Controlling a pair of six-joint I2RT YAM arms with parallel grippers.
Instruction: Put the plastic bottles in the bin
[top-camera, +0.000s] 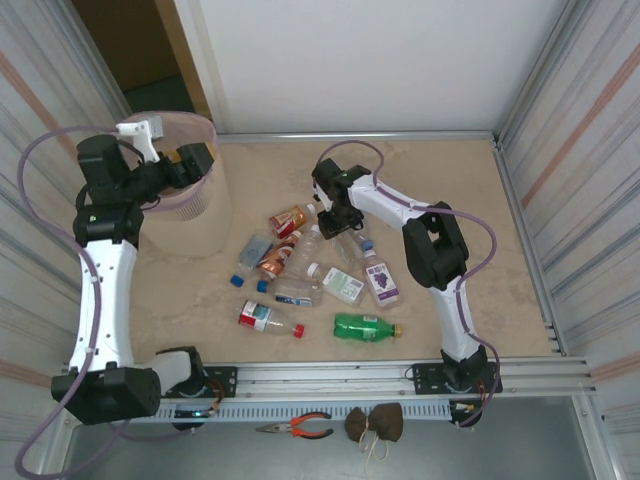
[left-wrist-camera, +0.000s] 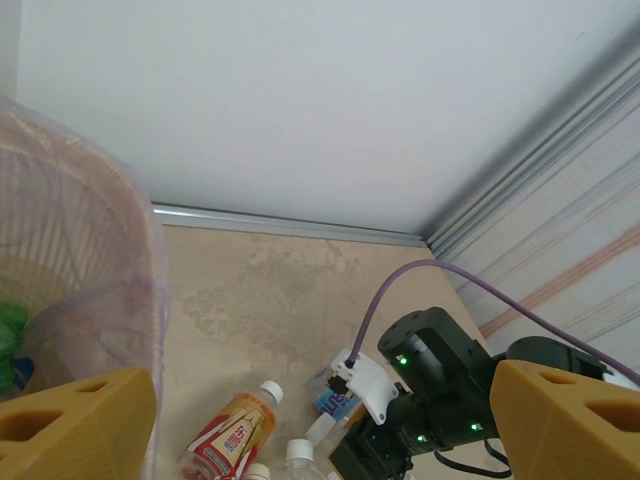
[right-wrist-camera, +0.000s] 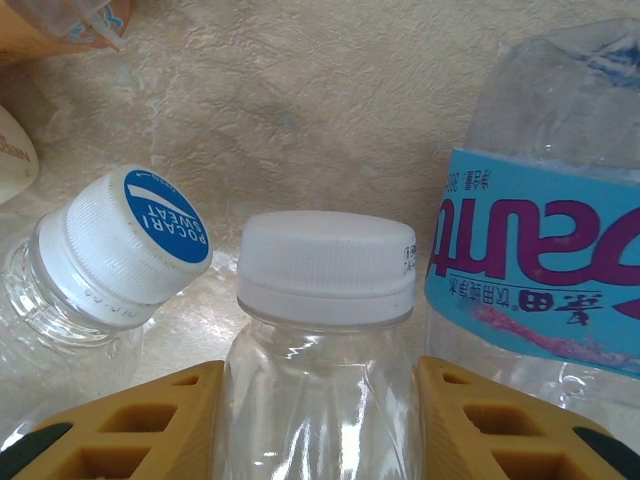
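Observation:
Several plastic bottles (top-camera: 310, 275) lie scattered on the beige table in the top view. My right gripper (right-wrist-camera: 320, 400) is down among them, its yellow fingers (right-wrist-camera: 150, 420) pressed against both sides of a clear bottle with a white cap (right-wrist-camera: 325, 270). A Pocari Sweat-capped bottle (right-wrist-camera: 110, 250) lies to its left and a blue-labelled bottle (right-wrist-camera: 540, 270) to its right. The bin (top-camera: 195, 215), beige with a pink liner, stands at the back left. My left gripper (top-camera: 195, 160) hovers over its rim, open and empty. Something green (left-wrist-camera: 10, 340) lies inside the bin (left-wrist-camera: 90, 300).
A green bottle (top-camera: 365, 326) and a red-capped bottle (top-camera: 265, 318) lie nearest the front rail. An orange-labelled bottle (left-wrist-camera: 232, 432) lies beside the bin. Pliers (top-camera: 297, 428) and a brown pouch (top-camera: 375, 423) rest in front of the rail. Walls close in three sides.

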